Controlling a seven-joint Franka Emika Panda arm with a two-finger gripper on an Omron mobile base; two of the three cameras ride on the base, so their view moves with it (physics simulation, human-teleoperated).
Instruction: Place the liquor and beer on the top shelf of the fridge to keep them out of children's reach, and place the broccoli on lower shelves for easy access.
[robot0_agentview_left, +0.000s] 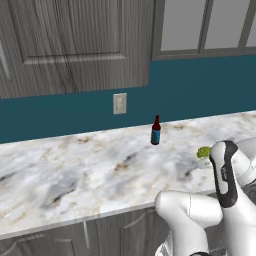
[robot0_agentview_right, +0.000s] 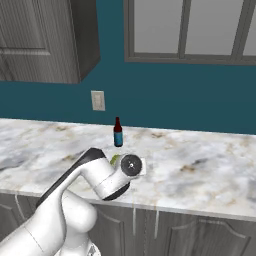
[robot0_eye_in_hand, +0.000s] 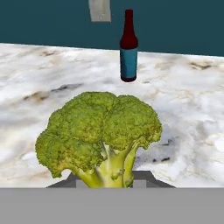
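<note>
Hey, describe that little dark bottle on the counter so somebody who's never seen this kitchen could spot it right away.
Find the long white-and-grey marble countertop under the teal wall. Near its back edge, right of the pale wall outlet, stands a small dark red-brown glass bottle with a narrow neck and blue label band. It is upright and slim, unlike the low yellow-green broccoli floret nearer the front.

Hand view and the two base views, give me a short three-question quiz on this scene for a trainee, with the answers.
1. True or false: the small dark red-brown beer bottle with a blue label band lies on its side.
2. The yellow-green broccoli floret is: A) held by its stalk in the shut pincer, B) lying loose beside the bottle, C) inside a cabinet.
3. Fill in: the bottle stands on the white-grey marbled ___, below a pale wall outlet.

Key: 1 false, it stands upright; 2 A; 3 counter.
</note>
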